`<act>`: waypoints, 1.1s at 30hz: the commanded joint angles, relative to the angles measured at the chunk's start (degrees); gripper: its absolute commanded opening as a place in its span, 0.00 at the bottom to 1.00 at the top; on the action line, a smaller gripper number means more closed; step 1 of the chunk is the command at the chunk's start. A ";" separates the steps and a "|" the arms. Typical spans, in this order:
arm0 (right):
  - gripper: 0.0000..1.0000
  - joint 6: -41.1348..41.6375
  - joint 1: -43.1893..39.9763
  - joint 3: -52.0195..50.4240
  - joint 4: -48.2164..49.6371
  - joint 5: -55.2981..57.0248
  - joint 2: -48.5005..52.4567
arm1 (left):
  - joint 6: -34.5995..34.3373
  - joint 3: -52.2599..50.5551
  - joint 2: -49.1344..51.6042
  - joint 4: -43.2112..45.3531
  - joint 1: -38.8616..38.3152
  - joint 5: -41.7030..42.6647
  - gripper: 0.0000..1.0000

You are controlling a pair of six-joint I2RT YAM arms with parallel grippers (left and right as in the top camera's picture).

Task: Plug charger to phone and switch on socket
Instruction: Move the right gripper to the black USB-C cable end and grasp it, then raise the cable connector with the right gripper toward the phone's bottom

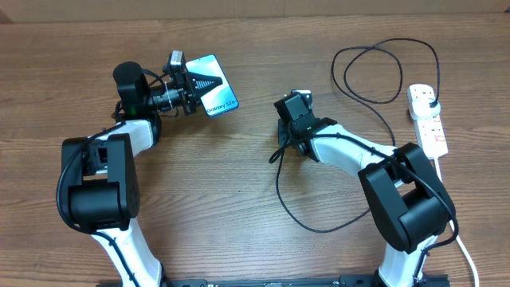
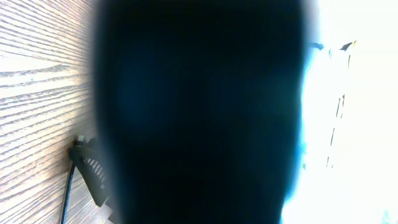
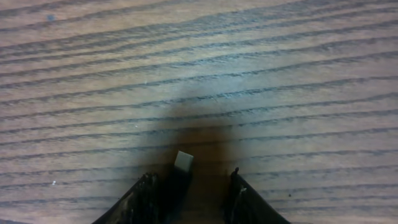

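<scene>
Halfway: charger tip not yet in phone.
Upper left, left claw grips phone; right claw closing around tip; plug in socket, switch probably left.

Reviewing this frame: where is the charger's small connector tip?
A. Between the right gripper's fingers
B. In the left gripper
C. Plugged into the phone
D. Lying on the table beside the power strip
A. In the right wrist view, the charger pokes its connector tip out between the right gripper's fingers over bare wood. In the overhead view, the phone is far off at the left gripper.
</scene>
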 commanded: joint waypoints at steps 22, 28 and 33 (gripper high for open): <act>0.04 3.04 -0.66 1.95 -7.13 -11.93 3.02 | 1.33 0.57 -1.70 0.63 -0.13 1.53 0.04; 0.04 2.36 -3.02 5.29 -9.18 -29.97 0.17 | 1.64 0.57 -1.70 0.63 -0.13 1.70 0.04; 0.04 -6.67 -4.11 5.27 -10.40 -47.15 -4.00 | 3.54 0.57 -1.70 0.63 -0.13 2.40 0.04</act>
